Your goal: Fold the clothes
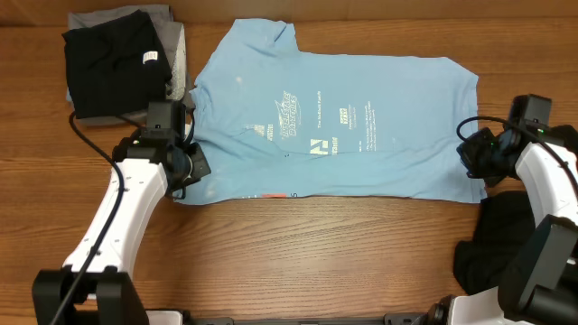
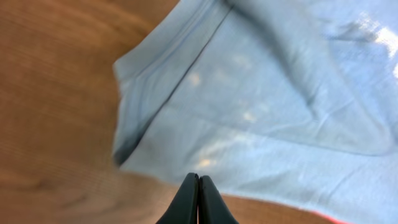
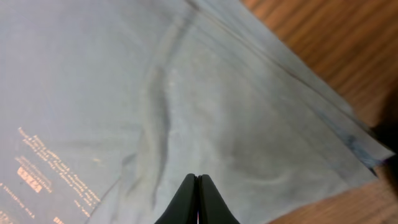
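Wooden table, blue T-shirt spread flat mid-table, print up. Left gripper sits at the shirt's near-left corner and right gripper at its right edge, both pinched fully closed. It is unclear whether either nips fabric. Folded black garment lies far left. Risk: closed tips catch no cloth, drag the shirt and bunch it.

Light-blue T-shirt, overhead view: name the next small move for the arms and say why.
Probably open both grippers. The left gripper and right gripper are shut with no cloth pinched, each above one end of the light-blue printed T-shirt, which lies spread flat; they must open before gripping it.
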Controlling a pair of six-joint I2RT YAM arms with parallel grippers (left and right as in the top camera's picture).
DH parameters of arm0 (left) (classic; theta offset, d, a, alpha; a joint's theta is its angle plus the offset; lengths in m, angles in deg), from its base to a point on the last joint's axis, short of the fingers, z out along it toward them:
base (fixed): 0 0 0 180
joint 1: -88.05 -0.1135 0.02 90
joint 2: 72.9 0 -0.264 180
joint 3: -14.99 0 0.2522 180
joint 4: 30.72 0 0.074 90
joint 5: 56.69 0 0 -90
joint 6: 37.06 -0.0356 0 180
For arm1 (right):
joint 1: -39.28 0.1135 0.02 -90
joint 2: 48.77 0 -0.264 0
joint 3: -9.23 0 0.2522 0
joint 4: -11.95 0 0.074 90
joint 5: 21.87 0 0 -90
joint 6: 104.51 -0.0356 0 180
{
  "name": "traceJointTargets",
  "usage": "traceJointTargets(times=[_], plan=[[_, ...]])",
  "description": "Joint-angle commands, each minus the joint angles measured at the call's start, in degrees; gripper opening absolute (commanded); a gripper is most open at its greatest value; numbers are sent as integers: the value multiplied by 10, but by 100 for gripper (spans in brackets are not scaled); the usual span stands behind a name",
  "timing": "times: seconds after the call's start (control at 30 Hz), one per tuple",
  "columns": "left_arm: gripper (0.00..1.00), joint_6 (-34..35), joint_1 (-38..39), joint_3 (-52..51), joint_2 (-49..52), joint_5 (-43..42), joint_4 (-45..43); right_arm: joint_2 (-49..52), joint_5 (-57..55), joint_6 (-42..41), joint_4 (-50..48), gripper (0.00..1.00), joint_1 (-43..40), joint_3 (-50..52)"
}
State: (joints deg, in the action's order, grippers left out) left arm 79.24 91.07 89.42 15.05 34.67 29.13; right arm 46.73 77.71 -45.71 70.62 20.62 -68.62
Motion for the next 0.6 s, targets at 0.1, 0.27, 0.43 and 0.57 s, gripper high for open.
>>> traceJointTargets(times=[0.1, 0.27, 0.43, 0.57], plan=[[4, -33, 0, -1, 78, -29, -41, 20, -31, 16, -11, 4, 31, 1], [4, -41, 0, -1, 130, -29, -40, 70, -50, 9, -12, 4, 35, 1], [4, -43, 0, -1, 173, -27, -41, 110, -51, 9, -12, 4, 35, 1], [4, -40, 0, -1, 197, -26, -24, 115, -64, -4, 1, 4, 35, 1]])
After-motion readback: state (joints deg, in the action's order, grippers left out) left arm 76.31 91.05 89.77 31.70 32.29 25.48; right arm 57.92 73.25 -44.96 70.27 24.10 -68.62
